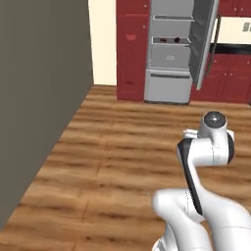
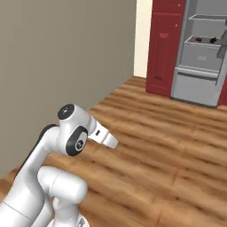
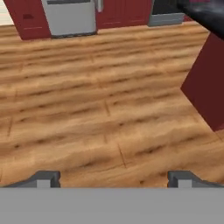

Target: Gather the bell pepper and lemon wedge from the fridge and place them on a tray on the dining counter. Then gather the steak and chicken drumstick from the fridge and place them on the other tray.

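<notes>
Open fridge far ahead of an empty, spread gripper

The gripper (image 3: 113, 177) has its tips wide apart over bare wood floor (image 3: 87, 113), holding nothing. Well beyond it the fridge (image 1: 169, 49) stands with its door swung open; two small dark items (image 1: 169, 39) on a shelf are too tiny to identify.

Wood plank floor (image 1: 112, 162), grey wall (image 1: 39, 98), dark red cabinets (image 1: 131, 49).

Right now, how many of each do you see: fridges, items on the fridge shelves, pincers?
fridge: 1, door open
dark shelf items: 2, too small to identify
pincer: 1, open, holding nothing
Total: 4
</notes>
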